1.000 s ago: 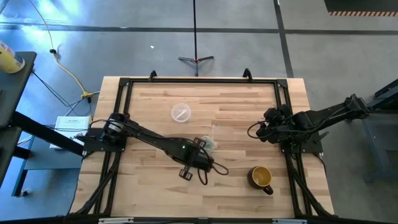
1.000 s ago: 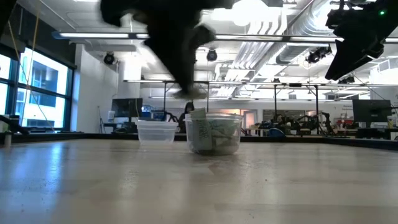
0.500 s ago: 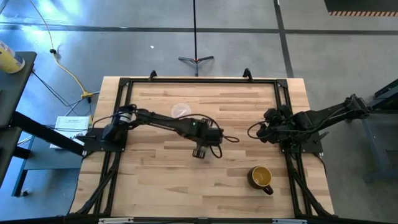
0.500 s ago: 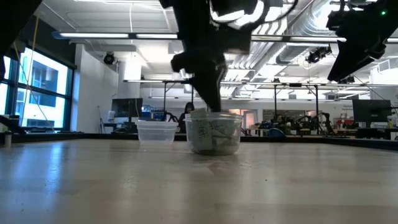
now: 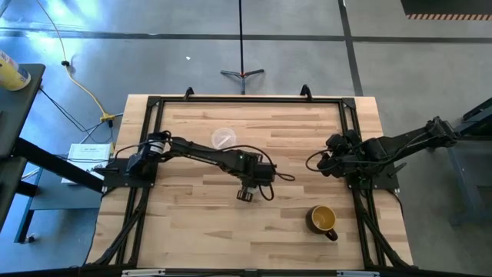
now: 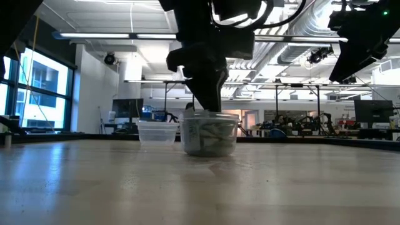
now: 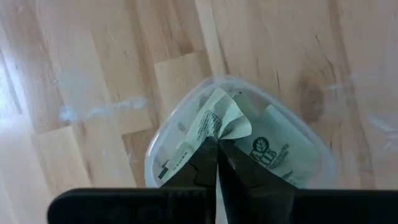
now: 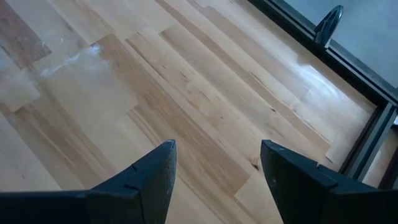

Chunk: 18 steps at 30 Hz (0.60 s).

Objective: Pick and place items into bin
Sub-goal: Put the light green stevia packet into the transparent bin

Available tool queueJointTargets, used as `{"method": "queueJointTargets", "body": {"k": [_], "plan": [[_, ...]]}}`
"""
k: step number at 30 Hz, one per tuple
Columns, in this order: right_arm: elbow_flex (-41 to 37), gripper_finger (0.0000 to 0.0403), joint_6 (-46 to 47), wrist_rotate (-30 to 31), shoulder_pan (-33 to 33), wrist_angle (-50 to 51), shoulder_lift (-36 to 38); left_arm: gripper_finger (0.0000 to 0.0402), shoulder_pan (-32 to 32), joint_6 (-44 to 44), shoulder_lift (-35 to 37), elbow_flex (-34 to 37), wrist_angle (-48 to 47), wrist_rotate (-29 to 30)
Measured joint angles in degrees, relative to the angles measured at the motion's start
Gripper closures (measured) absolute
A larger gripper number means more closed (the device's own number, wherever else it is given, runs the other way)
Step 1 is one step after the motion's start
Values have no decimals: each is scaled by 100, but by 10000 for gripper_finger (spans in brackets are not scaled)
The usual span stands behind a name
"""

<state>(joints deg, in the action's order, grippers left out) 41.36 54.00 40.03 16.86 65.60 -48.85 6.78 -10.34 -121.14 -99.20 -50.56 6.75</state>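
We see the left hand (image 7: pixel 217 149) over the clear cup (image 7: pixel 155 155), nearly-shut tips pinching a wrapper (image 7: pixel 221 121); light, crinkly, grip by a fold. Right hand (image 8: pixel 217 165) open at worktop edge

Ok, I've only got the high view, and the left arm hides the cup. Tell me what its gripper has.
Observer: The left wrist view shows the left gripper with its fingers nearly together on a crumpled pale green and white wrapper, right above the small see-through plastic cup.
Operator: Check the cup's contents.
Observer: The low view shows it upright on the wooden table, with several other wrappers piled inside.
Operator: Now report the right gripper.
Observer: Its wrist view shows the right gripper open over bare wood, holding nothing.
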Motion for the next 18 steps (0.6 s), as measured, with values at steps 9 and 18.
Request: {"method": "queueJointTargets", "body": {"k": [9, 18], "plan": [[0, 178, 2, 7, 0, -2, -1, 360, -1, 66, 0, 0, 98, -328], [0, 178, 12, 9, 1, -4, 0, 276, 54, 357, 0, 0, -204, -152]]}}
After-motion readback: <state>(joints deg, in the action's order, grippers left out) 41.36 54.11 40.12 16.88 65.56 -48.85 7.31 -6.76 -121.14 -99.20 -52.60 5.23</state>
